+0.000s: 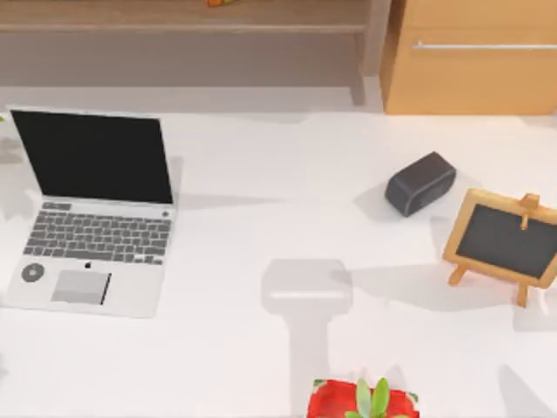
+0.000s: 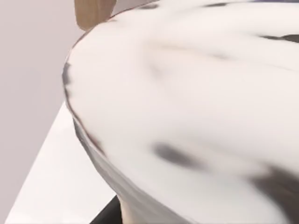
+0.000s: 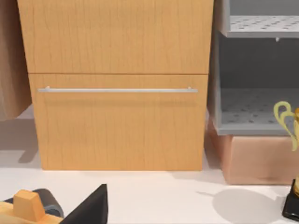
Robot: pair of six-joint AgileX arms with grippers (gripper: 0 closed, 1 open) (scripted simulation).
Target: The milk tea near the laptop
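Note:
The silver-grey laptop (image 1: 96, 218) lies open at the table's left, its black screen toward the back. Very close in the left wrist view is a whitish rounded top with dark smudges over a body that narrows downward, which I take for the milk tea (image 2: 187, 107). It stands by the table's edge. A dark part of my left gripper (image 2: 105, 215) shows just under it. A dark wedge of my right gripper (image 3: 88, 207) hangs over the table's right side, facing the wooden cabinet.
A dark grey speaker (image 1: 420, 183) and a wood-framed chalkboard easel (image 1: 505, 244) stand at the right. A red pot with a green plant (image 1: 363, 401) sits at the front edge. On the table, toward the back and right, are a drawer cabinet (image 3: 117, 84), a grey shelf (image 3: 257, 84) and a trophy (image 3: 292, 186).

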